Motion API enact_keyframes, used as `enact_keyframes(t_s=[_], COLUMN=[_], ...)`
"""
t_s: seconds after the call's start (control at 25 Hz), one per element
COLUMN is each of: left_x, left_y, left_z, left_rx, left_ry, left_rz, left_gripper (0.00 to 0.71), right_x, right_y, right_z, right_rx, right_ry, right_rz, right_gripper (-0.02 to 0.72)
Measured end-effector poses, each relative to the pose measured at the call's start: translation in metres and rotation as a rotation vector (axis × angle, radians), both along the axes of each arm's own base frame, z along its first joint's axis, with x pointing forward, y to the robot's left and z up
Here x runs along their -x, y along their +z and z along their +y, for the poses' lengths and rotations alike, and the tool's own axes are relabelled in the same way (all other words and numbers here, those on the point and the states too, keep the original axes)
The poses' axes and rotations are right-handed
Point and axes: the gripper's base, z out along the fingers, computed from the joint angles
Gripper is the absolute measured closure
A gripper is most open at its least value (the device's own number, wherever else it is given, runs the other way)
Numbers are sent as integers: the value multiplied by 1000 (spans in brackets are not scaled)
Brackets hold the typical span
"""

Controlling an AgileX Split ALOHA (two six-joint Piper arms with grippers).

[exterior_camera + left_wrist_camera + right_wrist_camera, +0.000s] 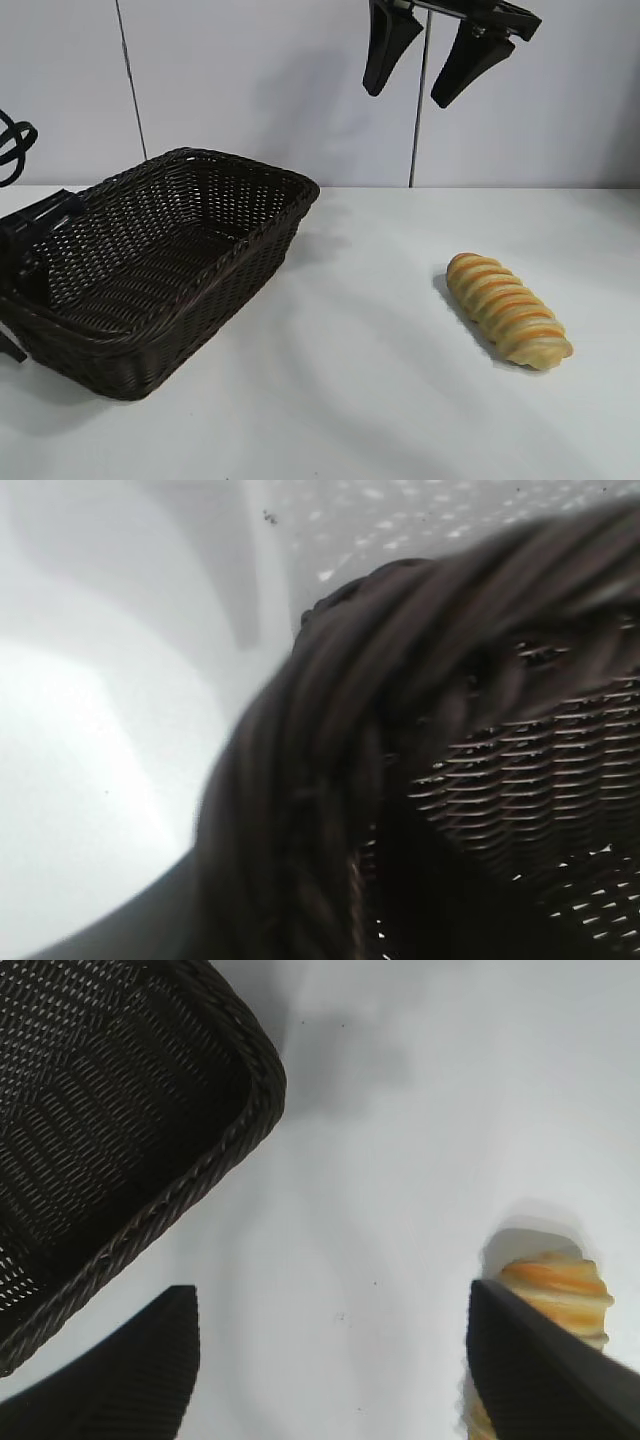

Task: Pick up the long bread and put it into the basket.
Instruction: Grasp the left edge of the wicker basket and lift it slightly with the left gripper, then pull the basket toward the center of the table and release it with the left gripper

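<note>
Exterior view. The basket [160, 270] sits on the white surface [360, 400] and serves as my landmark. The long bread [508, 308] lies flat on the surface well apart from the basket, off its far-corner side, untouched. My right tool [425, 65] hangs high above the surface, between basket and bread, its two dark fingers spread apart and holding nothing. My left tool [35, 235] is at the basket's outer end, right against the braided rim; from here I cannot tell whether its fingers have met or have caught the rim.

Left wrist view. The basket's braided rim [330, 780] fills the picture at very close range, with the woven wall behind it; the tool's own fingers show at the bottom, one on each side of the rim.

Right wrist view. The basket's corner [240, 1100] lies to one side and the bread's end [555, 1295] shows just beside one spread finger [540, 1370], so I judge the tool is not yet centred over the loaf.

Step in hand, as I judge it: steady the basket with the left tool, shift the right tool away from the basket until the loaf lies between its fingers, then descend and close across the loaf's narrow width, gently, since the bread looks soft.
</note>
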Motion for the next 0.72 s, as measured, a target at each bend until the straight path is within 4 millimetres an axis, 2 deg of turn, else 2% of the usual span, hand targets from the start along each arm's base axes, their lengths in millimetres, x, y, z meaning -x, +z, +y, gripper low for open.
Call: enact_keyframes(t_s=[0.4,0.56,0.72], left_x=[5,-2,-6], left_y=[33,50,57], left_z=[-1,-2,-3], left_rx=[8,13,6], left_ry=[-53,-82,-131], left_rz=[-27,-66,-95], left_gripper=[608,608,608], right_x=[0,0,0], right_y=[0,0,0], right_z=[0,0,0], right_rx=[0,0,0], right_ry=[0,0,0], right_rz=[0,0,0], right_gripper=[164,164,164])
